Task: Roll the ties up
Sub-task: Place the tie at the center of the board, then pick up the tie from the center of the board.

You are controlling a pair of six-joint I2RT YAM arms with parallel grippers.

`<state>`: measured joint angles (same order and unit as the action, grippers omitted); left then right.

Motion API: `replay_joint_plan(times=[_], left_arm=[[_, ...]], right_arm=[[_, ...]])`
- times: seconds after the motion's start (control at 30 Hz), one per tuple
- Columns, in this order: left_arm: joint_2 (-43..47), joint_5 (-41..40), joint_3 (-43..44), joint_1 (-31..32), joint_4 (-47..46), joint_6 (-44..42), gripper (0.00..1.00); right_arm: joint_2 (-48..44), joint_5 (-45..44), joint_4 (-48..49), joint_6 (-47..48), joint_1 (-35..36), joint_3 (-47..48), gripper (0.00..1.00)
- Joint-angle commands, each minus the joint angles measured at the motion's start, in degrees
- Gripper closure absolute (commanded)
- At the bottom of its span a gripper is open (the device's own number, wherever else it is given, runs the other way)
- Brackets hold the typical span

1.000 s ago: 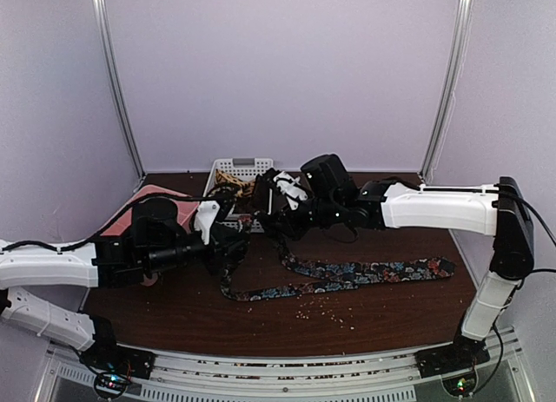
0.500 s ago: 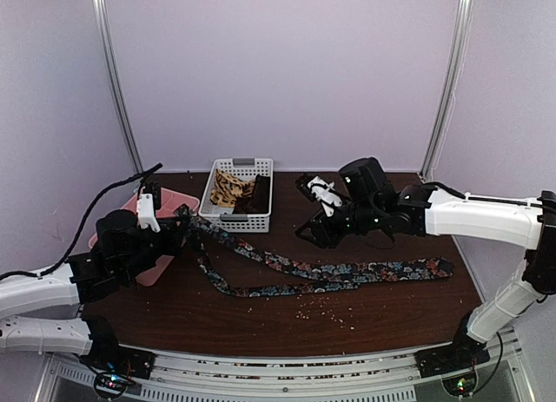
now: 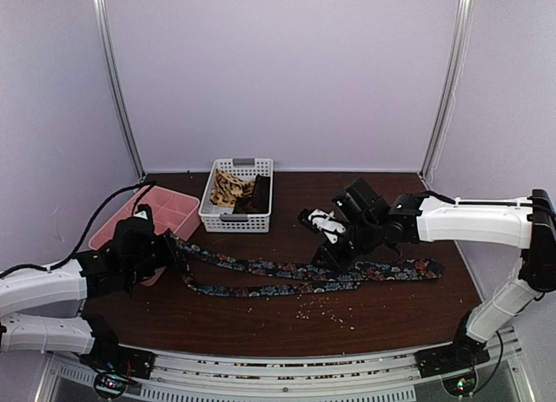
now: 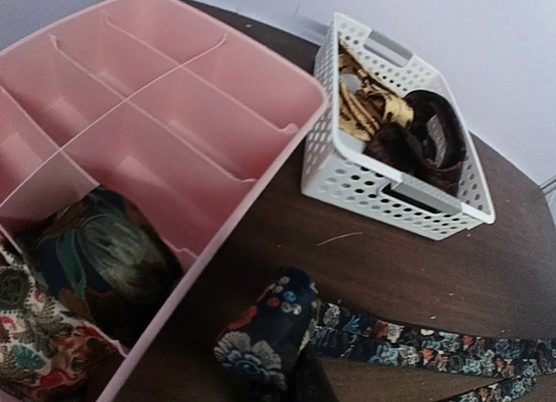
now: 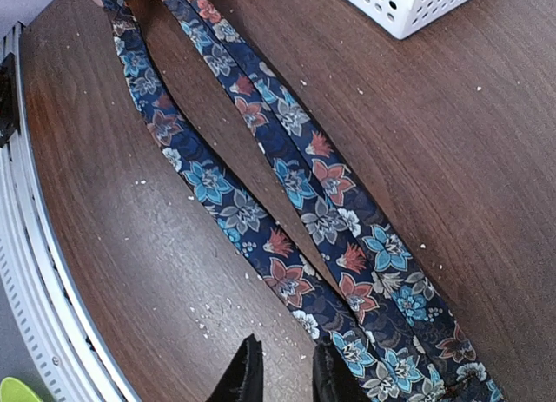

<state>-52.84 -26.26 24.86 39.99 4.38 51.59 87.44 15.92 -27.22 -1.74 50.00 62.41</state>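
Observation:
The dark floral tie [image 3: 391, 270] lies across the table folded into two strands side by side, also seen in the right wrist view [image 5: 295, 181]. My left gripper [image 3: 169, 244] is shut on its folded left end [image 4: 265, 328] beside the pink tray; the fabric hides the fingers. My right gripper [image 3: 334, 250] hovers low over the tie's middle, its jaws [image 5: 285, 376] slightly apart and empty, at the near strand's edge. The tan tie [image 4: 365, 115] and the dark brown tie [image 4: 426, 141] lie bunched in the white basket [image 3: 236, 218].
The pink tray [image 3: 178, 207] stands at the left; one compartment holds a rolled dark patterned tie [image 4: 104, 263]. The white basket [image 4: 382, 189] stands behind the floral tie. Small crumbs [image 3: 326, 308] dot the table's front. The table's metal front rail [image 5: 22, 246] lies well in front of the right gripper.
The left gripper pulled the floral tie's end left, next to the pink tray. The right gripper swung right and came down over the tie's middle. The tie now lies flatter.

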Motion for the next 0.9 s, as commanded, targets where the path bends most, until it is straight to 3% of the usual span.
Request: replay_joint_plan(times=[0.0, 0.1, 0.2, 0.3, 0.4, 0.53, 0.87], left_arm=[[1.4, -3.7, 2.9, -1.1, 9.7, 5.1, 0.75], [5.4, -4.5, 3.7, -3.3, 15.2, 3.9, 0.53], [9.3, -0.9, 5.3, -8.1, 19.2, -0.2, 0.41], [10.9, 2.7, 9.4, -9.9, 21.1, -10.8, 0.32], [6.8, 15.6, 14.6, -9.9, 17.5, -24.0, 0.33], [-9.4, 36.4, 25.1, -8.3, 16.6, -36.6, 0.38], [-44.4, 41.2, 53.7, 9.8, 22.3, -52.9, 0.40]], right_arm=[[-1.6, -3.2, -4.8, -0.7, -0.8, -0.3, 0.80], [-3.8, -3.2, -5.0, -2.0, -3.0, -2.0, 0.80], [-7.0, -1.6, -4.3, -4.0, -6.5, -4.4, 0.76], [-10.8, 1.8, -2.7, -6.6, -10.6, -7.5, 0.72], [-14.2, 4.6, -1.0, -8.6, -14.5, -10.4, 0.70], [-17.1, 8.5, 0.6, -10.5, -19.5, -13.2, 0.69], [-21.2, 13.3, 2.2, -13.4, -29.1, -16.9, 0.69]])
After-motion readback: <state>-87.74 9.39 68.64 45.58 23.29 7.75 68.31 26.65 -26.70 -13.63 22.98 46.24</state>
